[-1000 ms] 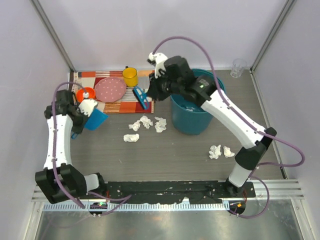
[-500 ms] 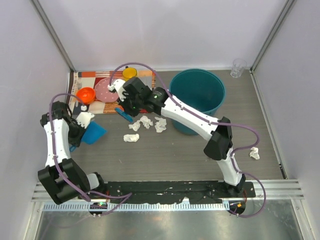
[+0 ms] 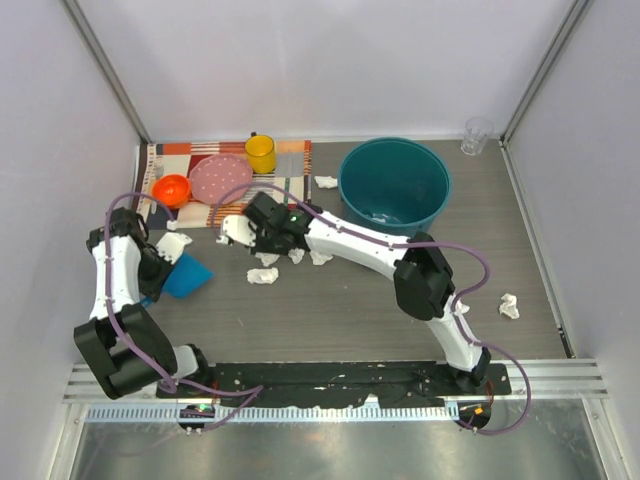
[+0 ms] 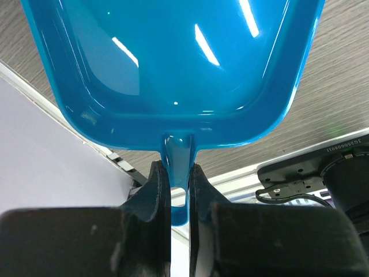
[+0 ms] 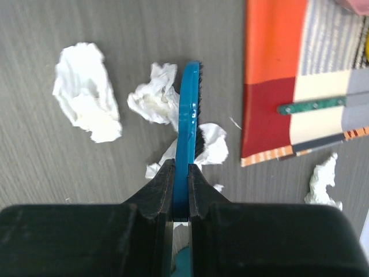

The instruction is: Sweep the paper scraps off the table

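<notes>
The paper scraps (image 3: 297,256) are crumpled white wads. They look almost weightless, soft and springy, so they will likely skid or roll at a light push and could hop over a fast stroke. They are best moved with bristles rather than pinched. If one had to be picked up, any raised fold would do. Most of them lie in a loose cluster on the table (image 3: 330,320), to the left of the teal bucket (image 3: 415,170) and a little nearer the arm bases. One more sits just beside the bucket's left rim, and another lies well apart on its right, toward the near edge. The right gripper (image 5: 180,173) has its fingers (image 5: 164,184) pressed narrow on the spine of a blue hand brush (image 5: 189,115), which stands edge-on among the cluster. In the right wrist view one wad (image 5: 153,98) touches the brush's left face, another (image 5: 210,141) lies against the bristle side, and a larger one (image 5: 86,92) sits apart to the left. None of them is between the fingers. The striped placemat (image 5: 271,69) lies just beyond. The left gripper (image 4: 179,179) is clamped on the handle of a blue dustpan (image 4: 173,57), which sits farther left of the bucket than the cluster. Its pan holds no paper.
</notes>
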